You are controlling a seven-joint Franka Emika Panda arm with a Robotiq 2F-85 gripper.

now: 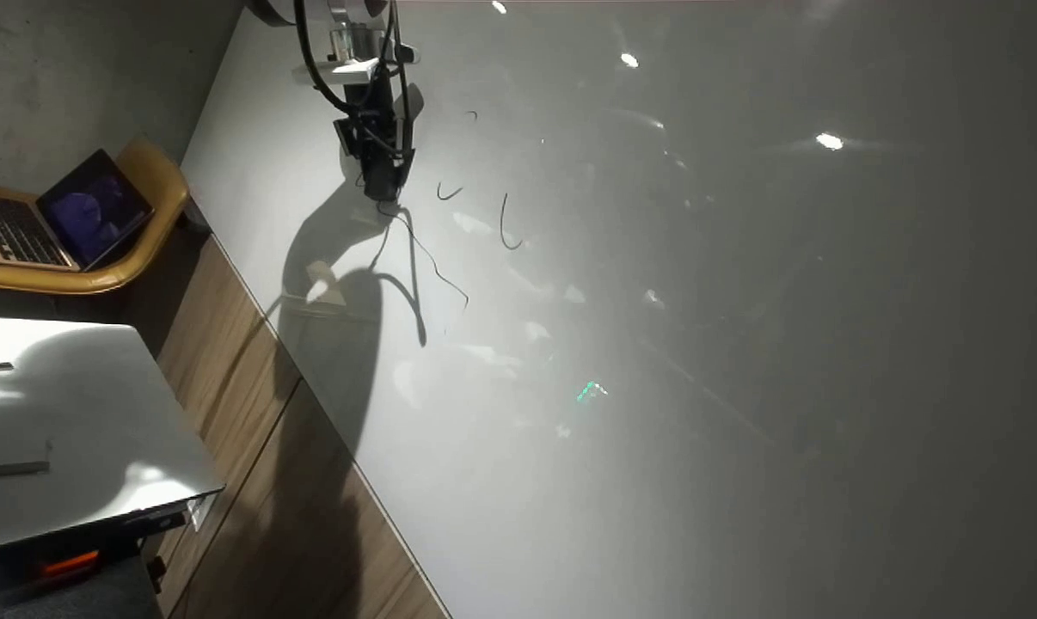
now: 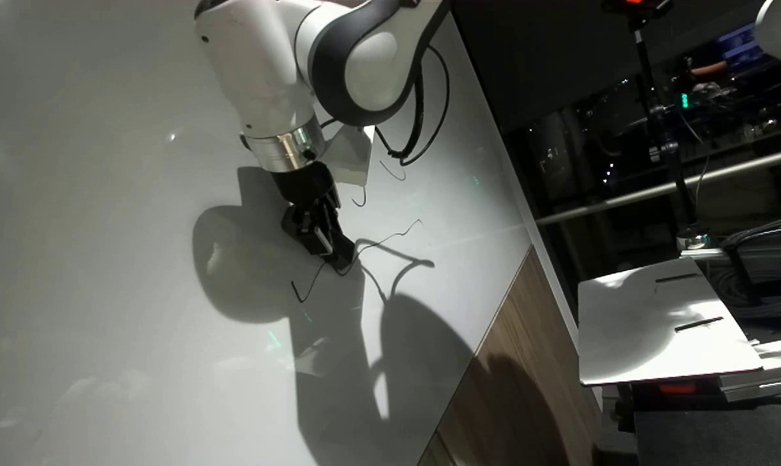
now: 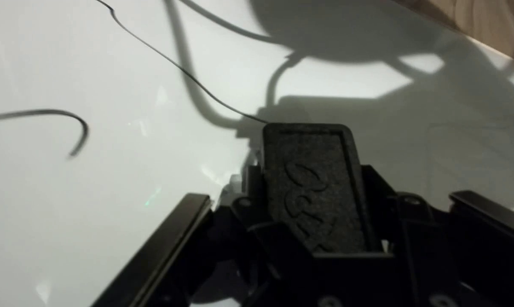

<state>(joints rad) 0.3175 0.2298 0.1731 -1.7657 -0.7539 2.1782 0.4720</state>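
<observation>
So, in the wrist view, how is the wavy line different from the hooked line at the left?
Position: the wavy line reaches the edge of the dark block; the hooked line is apart from it.
Shape: the wavy line bends gently; the hooked line curls back at one end.
Thickness: the hooked line looks thicker than the wavy line.
Both are dark lines on the white surface.

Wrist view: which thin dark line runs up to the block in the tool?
The long wavy line: it meets the block; the hooked line at left stands apart.
</observation>
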